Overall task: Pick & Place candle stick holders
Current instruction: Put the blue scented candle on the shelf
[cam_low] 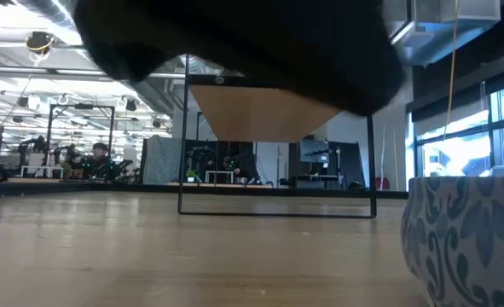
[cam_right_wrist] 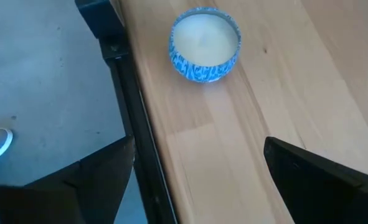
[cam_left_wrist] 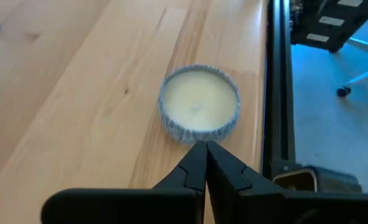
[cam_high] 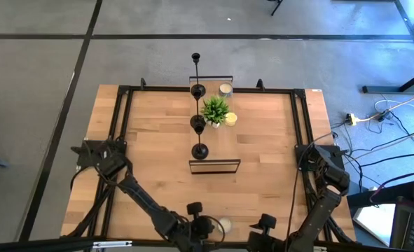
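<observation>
High view, candle stick holders (cam_high: 199,124) mid-table, left gripper (cam_high: 208,227) (pinched closed) well apart, right gripper (cam_right_wrist: 199,163) wide.

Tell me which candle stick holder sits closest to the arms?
The candle stick holder just behind the near black wire frame; the other two stand farther back, beside and beyond the green plant.

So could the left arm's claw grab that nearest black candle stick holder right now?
Probably not as is: the left claw is shut, near the candle at the table's edge. The nearest holder stands unobstructed, farther in.
</observation>
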